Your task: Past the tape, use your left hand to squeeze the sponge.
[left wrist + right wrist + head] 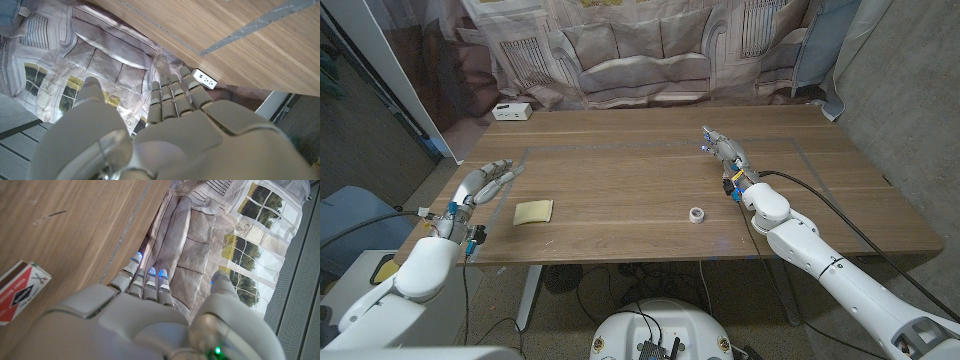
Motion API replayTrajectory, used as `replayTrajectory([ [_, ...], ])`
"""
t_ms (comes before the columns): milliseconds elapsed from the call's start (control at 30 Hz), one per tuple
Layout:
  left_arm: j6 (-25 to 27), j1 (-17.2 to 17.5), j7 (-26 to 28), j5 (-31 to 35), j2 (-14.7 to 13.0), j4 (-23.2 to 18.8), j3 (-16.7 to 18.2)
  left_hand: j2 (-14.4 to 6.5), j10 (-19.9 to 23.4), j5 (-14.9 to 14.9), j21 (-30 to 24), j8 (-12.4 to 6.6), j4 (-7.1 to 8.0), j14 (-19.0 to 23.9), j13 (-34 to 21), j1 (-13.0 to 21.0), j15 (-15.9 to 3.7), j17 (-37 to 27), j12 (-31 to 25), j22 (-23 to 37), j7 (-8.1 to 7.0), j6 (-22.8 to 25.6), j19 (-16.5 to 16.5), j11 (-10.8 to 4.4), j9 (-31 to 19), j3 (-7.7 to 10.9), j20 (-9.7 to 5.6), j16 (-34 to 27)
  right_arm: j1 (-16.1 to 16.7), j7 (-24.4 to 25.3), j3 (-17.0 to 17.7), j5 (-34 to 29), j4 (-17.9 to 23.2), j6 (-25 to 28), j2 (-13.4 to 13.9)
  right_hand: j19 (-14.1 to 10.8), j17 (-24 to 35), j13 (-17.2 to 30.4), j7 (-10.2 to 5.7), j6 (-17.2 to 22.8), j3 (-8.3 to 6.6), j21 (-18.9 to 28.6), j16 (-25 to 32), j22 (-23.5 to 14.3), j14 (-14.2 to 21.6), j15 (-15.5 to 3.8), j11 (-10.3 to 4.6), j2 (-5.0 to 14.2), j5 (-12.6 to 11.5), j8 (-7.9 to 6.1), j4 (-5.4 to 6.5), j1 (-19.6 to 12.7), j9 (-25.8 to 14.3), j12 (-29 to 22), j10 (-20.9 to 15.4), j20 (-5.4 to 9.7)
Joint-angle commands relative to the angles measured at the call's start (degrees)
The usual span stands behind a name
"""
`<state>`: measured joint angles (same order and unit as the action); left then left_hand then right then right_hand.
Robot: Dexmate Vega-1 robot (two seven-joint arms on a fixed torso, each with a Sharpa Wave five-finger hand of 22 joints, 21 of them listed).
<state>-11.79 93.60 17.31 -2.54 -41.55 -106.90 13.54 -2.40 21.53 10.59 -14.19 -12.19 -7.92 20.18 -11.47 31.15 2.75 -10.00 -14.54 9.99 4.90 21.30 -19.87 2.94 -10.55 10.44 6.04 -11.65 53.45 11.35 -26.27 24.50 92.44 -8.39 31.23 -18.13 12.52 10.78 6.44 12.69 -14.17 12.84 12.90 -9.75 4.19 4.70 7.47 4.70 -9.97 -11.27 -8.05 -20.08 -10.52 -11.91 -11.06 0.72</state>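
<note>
A flat yellow sponge [533, 211] lies on the wooden table [620, 180] near its front left. My left hand [485, 185] hovers at the table's left edge, just left of the sponge and apart from it, fingers stretched out and holding nothing. The left wrist view shows that hand [170, 130] with straight fingers over the table. A small roll of tape [696, 214] stands near the front middle. My right hand [725, 150] is held over the right half of the table, fingers extended and holding nothing; its fingertips glow blue in the right wrist view [150, 310].
Grey tape lines [660, 147] mark a rectangle on the tabletop. A white socket box [511, 111] sits at the back left corner, also seen in the left wrist view [205, 79]. A red and white matchbox [22, 290] lies near my right hand. A printed curtain hangs behind.
</note>
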Motion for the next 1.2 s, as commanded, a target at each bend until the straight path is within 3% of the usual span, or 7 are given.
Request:
replayTrajectory([
  [33, 11.8, 3.6, 2.5, 6.9, 0.6, -7.6, 2.4, 0.0, 0.4, 0.1, 0.2, 0.40, -1.08, 0.5, -0.2, 2.0, -0.44, -0.2, 0.1, 0.3, -0.36, 0.2, -0.6, -1.11, -0.1, 0.64, -0.22, 0.3, -0.1, -0.8, 0.0, 0.5, -1.1, -0.7, -0.2, -0.4, 0.1, 0.2, -0.12, 0.5, -0.28, -0.1, 0.0, -0.1, 0.7, 0.03, -0.12, -0.21, -0.4, -0.09, 0.01, 0.0, -0.1, 0.2, -0.2, 0.03],
  [333, 23.4, 5.8, 2.2, 13.0, 0.7, -14.8, 3.4, 0.8, 0.7, 0.2, 0.8, 0.42, -2.39, 0.3, -0.2, 5.9, -1.26, -0.1, 0.4, 0.3, -1.60, 0.4, -0.6, -2.40, -0.1, 1.78, -0.40, 0.6, 0.3, -0.7, 0.2, 0.5, -1.0, -1.3, 0.0, -0.5, 0.1, 0.2, -0.16, 0.5, -0.26, -0.2, 0.0, -0.1, 0.8, -0.05, -0.10, -0.19, -0.4, -0.07, 0.02, 0.0, -0.1, 0.2, -0.3, 0.03],
  [767, 31.0, 4.2, -0.9, 15.9, -1.0, -16.3, 1.5, 1.4, 0.4, 0.3, 1.1, 0.71, -2.70, 0.0, -0.3, 9.2, -1.66, -0.1, 0.8, 0.3, -2.22, -0.2, -0.7, -3.43, -0.1, 2.68, -0.59, 0.8, 1.5, 0.1, 0.7, 1.0, 0.1, -0.6, 0.4, -0.7, 0.1, 0.2, -0.16, 0.6, -0.22, -0.3, -0.1, -0.1, 0.8, -0.07, -0.12, -0.16, -0.4, -0.05, 0.03, 0.0, -0.1, 0.2, -0.4, 0.07],
  [1200, 39.4, 3.4, -3.3, 17.9, -3.8, -19.5, -0.8, 2.1, -0.3, 0.2, 1.5, 0.90, -2.52, -0.8, -0.3, 11.5, -1.60, -0.1, 1.3, 0.3, -2.26, -0.6, -0.6, -3.31, -0.2, 3.14, -0.28, 1.1, 2.1, 0.1, 0.9, 1.2, 0.4, -0.7, 0.7, -0.8, 0.1, 0.2, -0.09, 0.6, -0.20, -0.5, -0.1, -0.1, 0.9, -0.16, -0.03, -0.11, -0.4, -0.01, 0.03, -0.1, -0.1, 0.3, -0.4, 0.03],
])
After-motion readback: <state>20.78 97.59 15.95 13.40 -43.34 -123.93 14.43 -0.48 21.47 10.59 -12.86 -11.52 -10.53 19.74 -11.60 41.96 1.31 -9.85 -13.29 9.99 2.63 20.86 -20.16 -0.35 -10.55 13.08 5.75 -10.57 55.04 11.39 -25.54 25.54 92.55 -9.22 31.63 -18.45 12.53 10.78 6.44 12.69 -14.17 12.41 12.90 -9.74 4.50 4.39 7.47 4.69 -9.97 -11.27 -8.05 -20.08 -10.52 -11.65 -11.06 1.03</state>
